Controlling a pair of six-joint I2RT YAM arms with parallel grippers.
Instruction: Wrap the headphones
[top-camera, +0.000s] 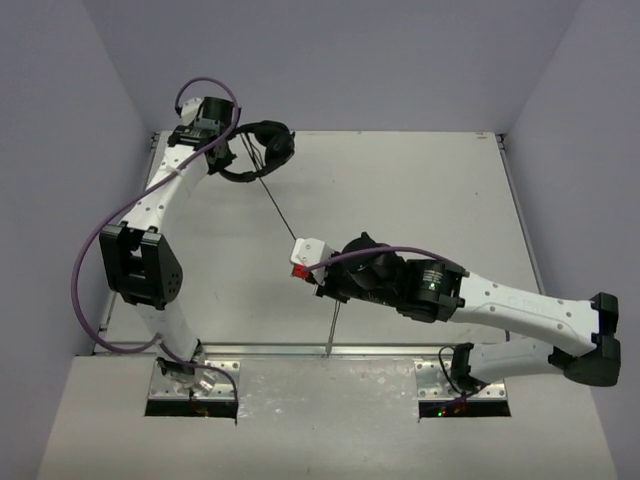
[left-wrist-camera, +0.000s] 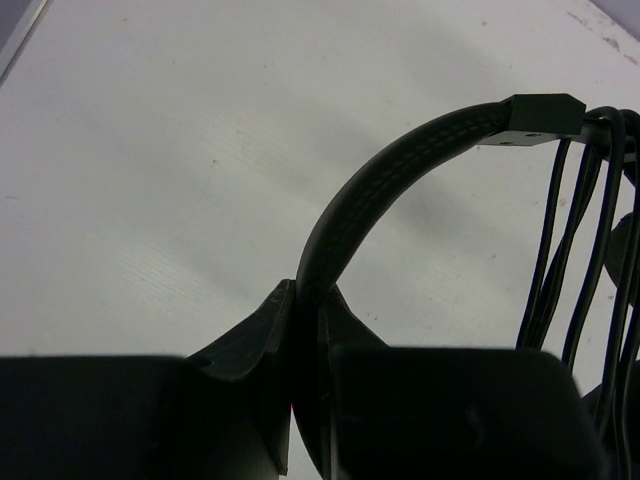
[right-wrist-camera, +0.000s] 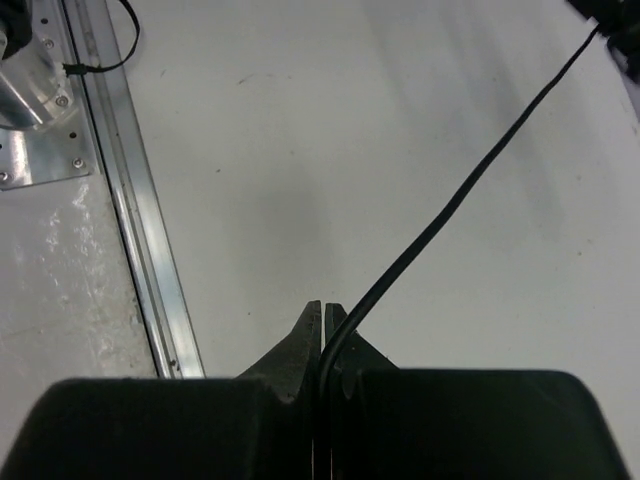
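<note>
The black headphones (top-camera: 264, 147) are at the table's far left, their padded headband (left-wrist-camera: 400, 160) clamped between the jaws of my left gripper (left-wrist-camera: 305, 290), which is shut on it. Several turns of the thin black cable (left-wrist-camera: 580, 250) hang over the headband's right end. From there the cable (top-camera: 275, 205) runs taut and diagonally to my right gripper (top-camera: 322, 285) near the table's middle. That right gripper (right-wrist-camera: 324, 310) is shut on the cable (right-wrist-camera: 470, 180), which leaves the jaws toward the far left. A loose tail (top-camera: 332, 325) trails toward the near edge.
A metal rail (top-camera: 300, 351) borders the table's near edge, with the arm mount plates (right-wrist-camera: 30, 90) on its near side. The left arm's thick purple cable (top-camera: 85, 270) loops outside the table's left edge. Walls close in the left, back and right sides.
</note>
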